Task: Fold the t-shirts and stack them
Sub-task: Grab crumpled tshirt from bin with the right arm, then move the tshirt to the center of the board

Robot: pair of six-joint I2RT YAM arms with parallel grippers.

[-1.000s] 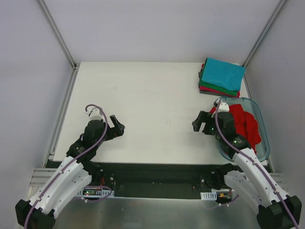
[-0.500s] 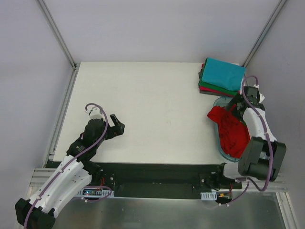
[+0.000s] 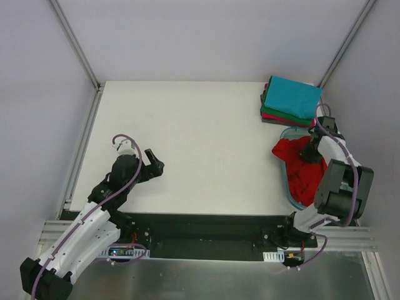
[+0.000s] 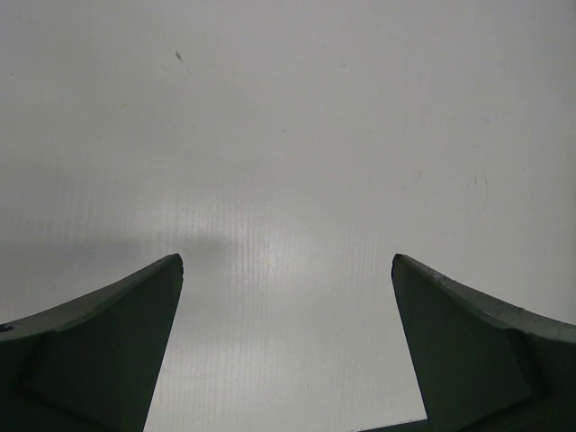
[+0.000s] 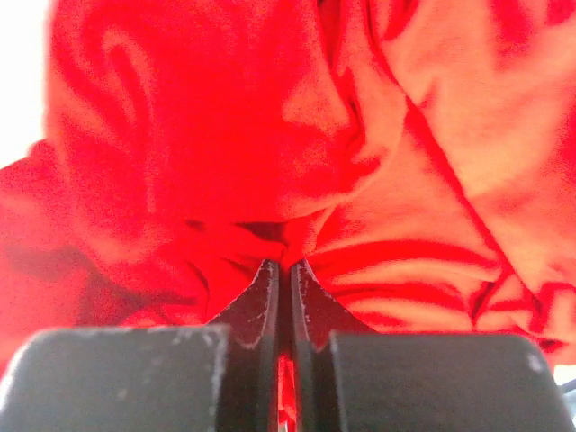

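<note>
Partly buried, right end effector (image 5: 283, 265) clamped on red t-shirt (image 5: 207, 135), left end effector (image 4: 288, 258) apart

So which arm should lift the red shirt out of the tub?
Right. The right gripper is pinched shut on the red shirt in the tub; the left gripper hangs open over bare table, far across.

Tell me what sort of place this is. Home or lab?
Most likely a lab test cell: a white table boxed in by plain wall panels on metal rails, with a folded t-shirt stack and a clear tub holding a red t-shirt.
</note>
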